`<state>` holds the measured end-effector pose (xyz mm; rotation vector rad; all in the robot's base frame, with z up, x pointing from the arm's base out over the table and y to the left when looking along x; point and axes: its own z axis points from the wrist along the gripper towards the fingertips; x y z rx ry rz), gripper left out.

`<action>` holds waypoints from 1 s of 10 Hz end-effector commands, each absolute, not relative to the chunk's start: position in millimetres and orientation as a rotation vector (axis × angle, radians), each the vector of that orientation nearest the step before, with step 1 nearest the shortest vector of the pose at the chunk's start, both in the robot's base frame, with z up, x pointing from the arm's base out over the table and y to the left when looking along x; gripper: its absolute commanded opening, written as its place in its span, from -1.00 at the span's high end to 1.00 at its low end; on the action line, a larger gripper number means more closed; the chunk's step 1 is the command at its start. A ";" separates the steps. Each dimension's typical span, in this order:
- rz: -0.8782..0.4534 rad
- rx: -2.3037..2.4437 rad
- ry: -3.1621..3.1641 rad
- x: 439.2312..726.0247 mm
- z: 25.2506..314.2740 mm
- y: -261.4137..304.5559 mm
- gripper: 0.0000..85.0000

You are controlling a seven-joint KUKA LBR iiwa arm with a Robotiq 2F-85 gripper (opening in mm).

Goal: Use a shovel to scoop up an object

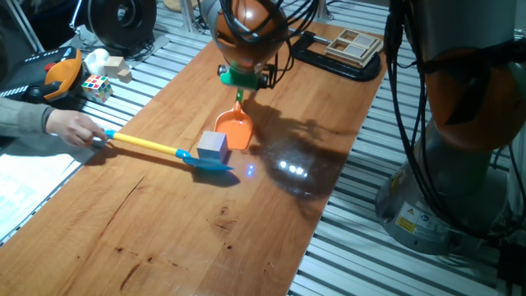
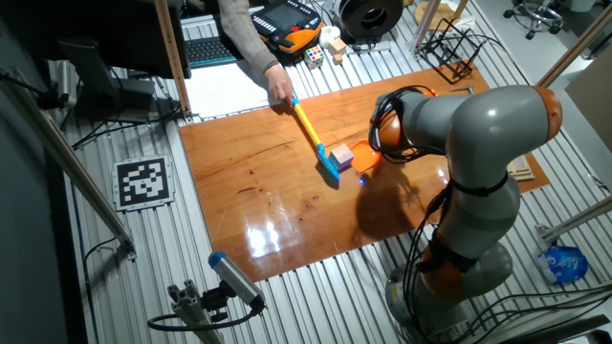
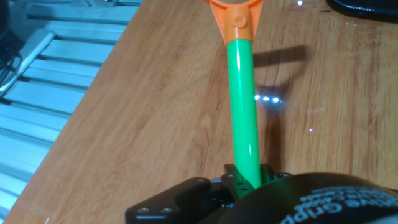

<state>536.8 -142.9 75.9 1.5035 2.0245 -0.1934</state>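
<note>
My gripper [image 1: 240, 80] is shut on the green shaft [image 3: 242, 106] of the shovel and holds it tilted down toward the table. The shovel's orange blade [image 1: 237, 130] rests on the wood. The small lilac-grey cube [image 1: 212, 146] stands right beside the blade's front-left edge. In the other fixed view the cube [image 2: 341, 155] sits just left of the orange blade [image 2: 367, 161]. In the hand view my gripper [image 3: 245, 177] clamps the shaft; the blade's orange neck [image 3: 235, 15] is at the top and the cube is out of view.
A person's hand [image 1: 72, 126] holds a yellow-shafted toy shovel [image 1: 146, 146] whose blue blade [image 1: 210, 165] lies against the cube's near side. A multicoloured puzzle cube [image 1: 97, 86] and wooden blocks [image 1: 115, 67] lie off the board at the left. A black C-clamp sits at the far end.
</note>
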 end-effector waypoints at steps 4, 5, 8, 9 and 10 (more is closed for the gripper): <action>-0.187 1.529 2.055 537.0 76.2 -142.1 1.00; -0.185 1.561 2.078 537.0 76.1 -141.8 1.00; -0.171 1.621 2.122 536.8 75.9 -142.1 1.00; -0.170 1.619 2.125 536.8 75.7 -142.4 1.00; -0.167 1.615 2.127 536.9 75.5 -142.1 1.00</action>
